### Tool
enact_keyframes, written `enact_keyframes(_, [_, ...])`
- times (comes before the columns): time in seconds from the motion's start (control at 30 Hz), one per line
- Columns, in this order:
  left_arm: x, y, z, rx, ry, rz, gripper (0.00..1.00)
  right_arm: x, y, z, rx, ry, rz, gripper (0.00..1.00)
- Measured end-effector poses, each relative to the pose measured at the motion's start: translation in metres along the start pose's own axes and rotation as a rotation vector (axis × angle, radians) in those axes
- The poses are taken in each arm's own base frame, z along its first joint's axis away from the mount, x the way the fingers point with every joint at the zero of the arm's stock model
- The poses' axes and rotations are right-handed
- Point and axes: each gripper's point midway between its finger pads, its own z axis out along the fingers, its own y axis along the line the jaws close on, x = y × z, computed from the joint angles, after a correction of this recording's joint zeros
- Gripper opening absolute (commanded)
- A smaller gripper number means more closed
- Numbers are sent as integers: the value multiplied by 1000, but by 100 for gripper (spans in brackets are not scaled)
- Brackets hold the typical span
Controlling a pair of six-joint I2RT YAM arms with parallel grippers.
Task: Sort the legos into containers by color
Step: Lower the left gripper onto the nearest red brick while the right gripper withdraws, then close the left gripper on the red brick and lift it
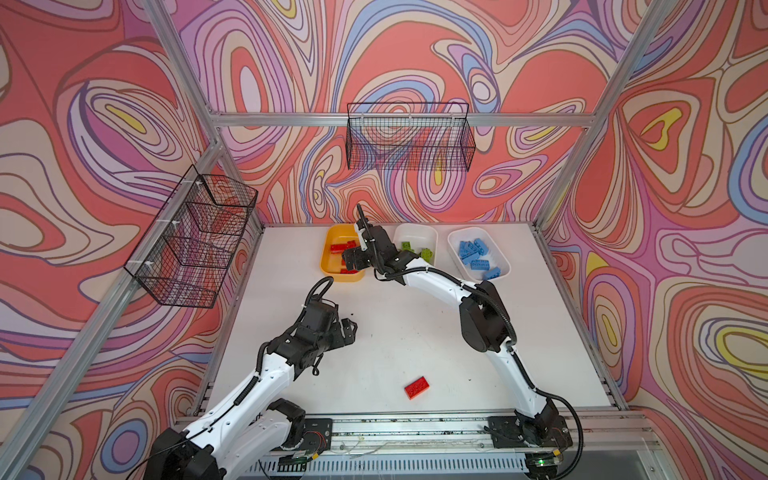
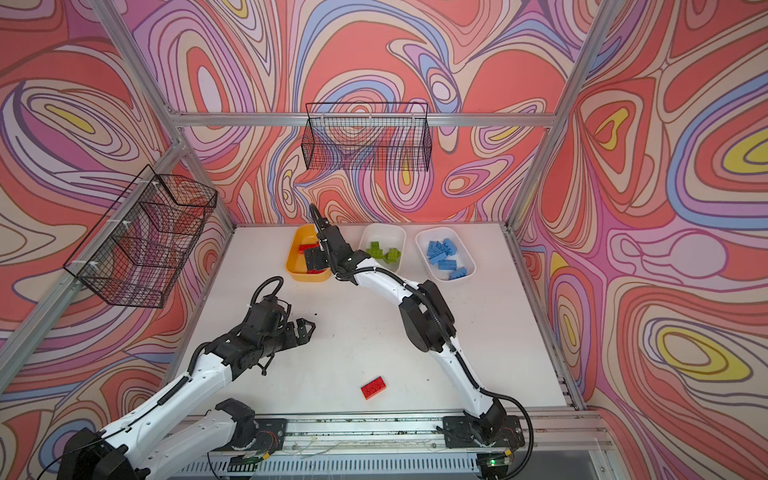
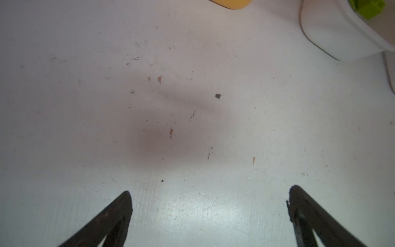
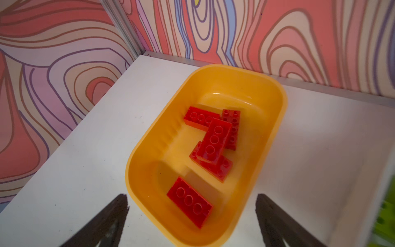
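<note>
White shells [image 1: 436, 282], black joints [image 1: 482, 320], seemingly ribbed cables [image 1: 579, 424], tapered black claws [image 3: 210, 190] [image 4: 191, 195].

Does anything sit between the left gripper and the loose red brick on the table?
Nothing visible does. Only bare white tabletop separates the open left gripper from the small red studded plastic brick lying nearer the robot's base.

my left gripper [image 3: 210, 198] hangs over the bench [image 3: 85, 107] with its two black fingers [image 3: 119, 216] spread wide, and only bare white surface shows between them. the bench is scuffed, with a soft reddish shadow ahead of the fingers, a few orange flecks [image 3: 171, 133] and a small dark chip [image 3: 217, 96]. farther out i catch a sliver of the yellow-orange tub [image 3: 232, 3]. apart from it is a white tub [image 3: 333, 38] holding lime green legos [image 3: 367, 7], cut off at the frame edge.
</note>
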Motion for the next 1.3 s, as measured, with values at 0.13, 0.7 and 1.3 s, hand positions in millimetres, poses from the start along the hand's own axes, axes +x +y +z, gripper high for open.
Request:
enact_keyframes(0.13, [18,-31,-2,90,29,104,97,-7,-30,-58,65,-5,56,98])
enact_keyframes(0.7, [142,-155,9,289,187,756,85,114,-164,-271,424,75,243,98])
enact_keyframes(1.3, [191,-184,28,321,251,871,59,135,-179,-322,483,60,289,98])
